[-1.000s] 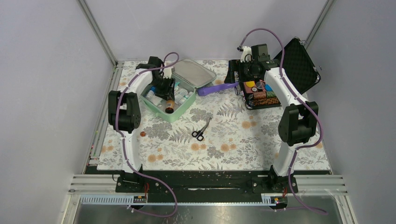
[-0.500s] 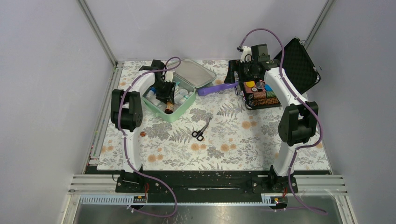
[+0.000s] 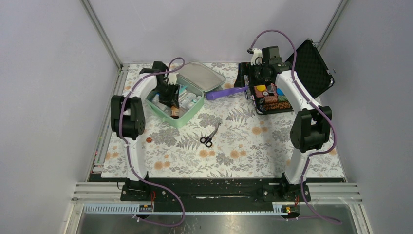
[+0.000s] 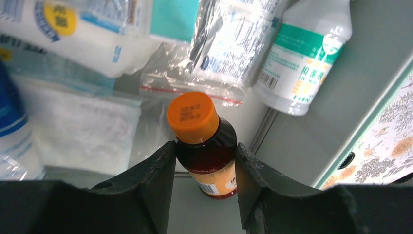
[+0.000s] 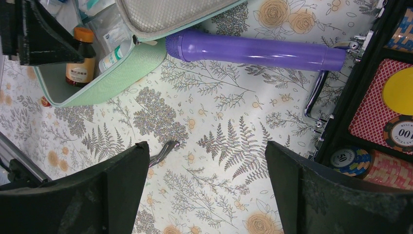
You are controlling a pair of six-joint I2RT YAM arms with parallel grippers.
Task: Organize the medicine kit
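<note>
The mint-green medicine kit lies open at the back left, its lid folded back. My left gripper is inside it, shut on a brown bottle with an orange cap. The bottle stands upright on the kit's grey floor near the front wall, and it shows in the top view and the right wrist view. My right gripper is open and empty, held high over the floral cloth beside the kit.
In the kit lie a white bottle with a green label and plastic packets. A purple microphone lies right of the kit. Scissors lie mid-table. A black case of chips stands open at the back right.
My left gripper has shifted slightly inside the kit with the bottle in it. The right arm has not moved.
</note>
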